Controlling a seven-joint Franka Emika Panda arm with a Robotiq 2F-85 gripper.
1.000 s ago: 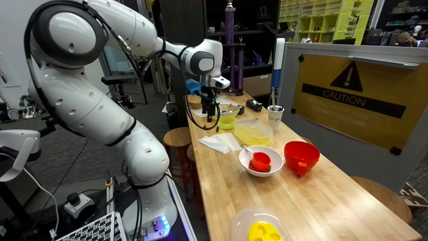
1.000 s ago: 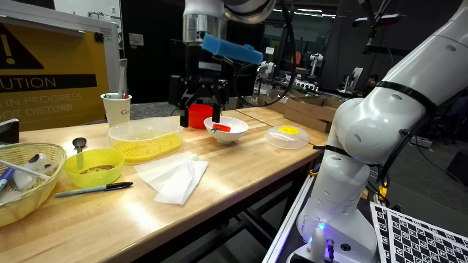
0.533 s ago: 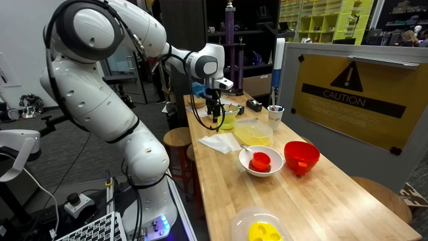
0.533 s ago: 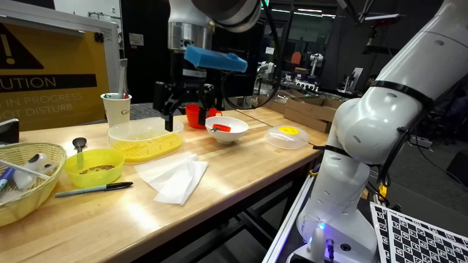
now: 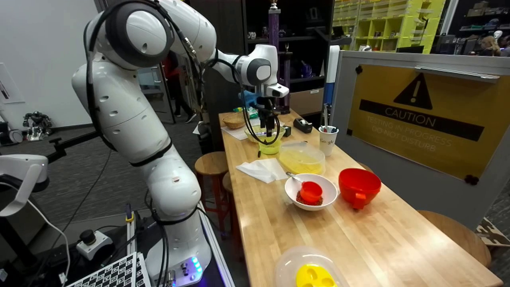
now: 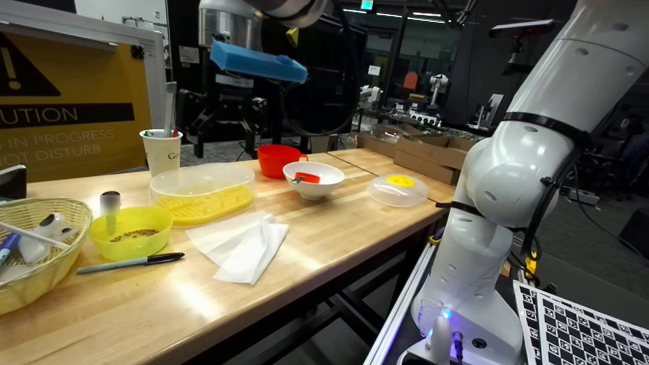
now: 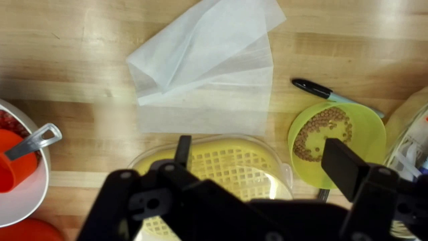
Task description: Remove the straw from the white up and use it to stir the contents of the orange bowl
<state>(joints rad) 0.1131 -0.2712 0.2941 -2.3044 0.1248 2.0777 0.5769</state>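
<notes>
The white cup (image 5: 327,144) stands upright on the table, and it also shows in an exterior view (image 6: 162,157). A pale, straw-like stick (image 6: 170,109) rises from it among several pens. The orange bowl (image 5: 359,187), red-orange with a handle, also shows in an exterior view (image 6: 278,159). Only its edge (image 7: 30,231) shows in the wrist view, bottom left. The cup is out of the wrist view. My gripper (image 6: 224,147) hangs in the air above the table, to the cup's right there. In the wrist view the gripper (image 7: 259,147) is open, with nothing between its fingers.
A clear-lidded yellow container (image 7: 230,160) and a yellow-green bowl of brown pellets (image 7: 337,144) lie below the gripper. Nearby are a white cloth (image 7: 207,67), a marker (image 7: 314,88), a basket (image 6: 45,263), and a white bowl (image 5: 310,205) with a red scoop (image 5: 311,191).
My gripper has moved across the table towards the white cup's side, leftward in an exterior view where the cup stands left. It dipped, then rose a little. It stays open. The table objects stay put.
</notes>
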